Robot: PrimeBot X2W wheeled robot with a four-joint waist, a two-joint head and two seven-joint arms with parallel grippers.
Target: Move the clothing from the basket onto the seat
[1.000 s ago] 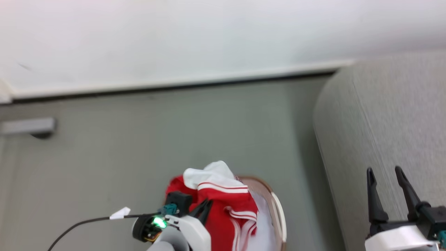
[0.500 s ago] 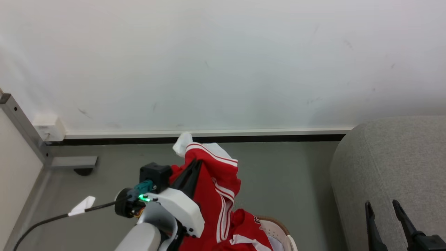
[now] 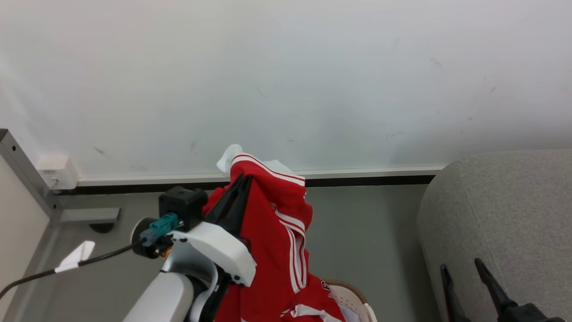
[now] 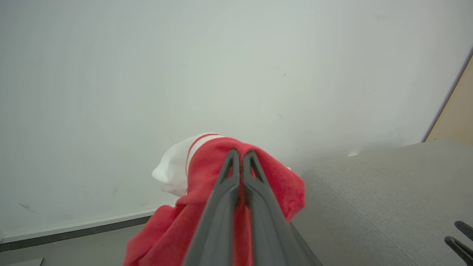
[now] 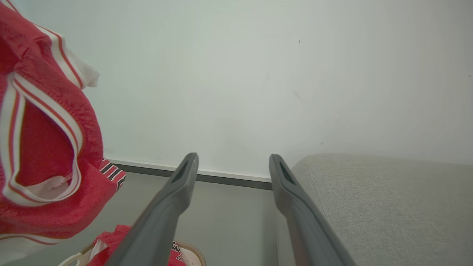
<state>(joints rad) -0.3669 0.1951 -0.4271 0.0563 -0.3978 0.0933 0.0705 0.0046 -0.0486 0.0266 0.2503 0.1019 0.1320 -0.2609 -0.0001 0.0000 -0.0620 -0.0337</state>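
My left gripper [image 3: 243,181] is shut on a red garment [image 3: 275,223] with white stripes, lifted well above the basket [image 3: 353,297]. The cloth hangs down from the fingers toward the basket, where more red clothing [image 3: 313,306] lies. In the left wrist view the closed gripper [image 4: 242,154] pinches red and white fabric [image 4: 207,162] in front of the wall. My right gripper [image 3: 460,268] stands open at the lower right, before the grey sofa [image 3: 505,210]. In the right wrist view its gripper [image 5: 232,162] is empty, with the hanging garment [image 5: 40,140] to the left and the sofa [image 5: 388,203] to the right.
A white wall with a dark skirting strip [image 3: 371,179] runs behind grey floor [image 3: 357,232]. A metal frame post [image 3: 27,174] and a wall socket [image 3: 53,172] stand at the left. A black cable [image 3: 67,268] with a white tag trails from my left wrist.
My left gripper has risen with the red garment, pulling it up out of the basket. The head camera tilted upward, so the basket and right gripper sit lower in view.
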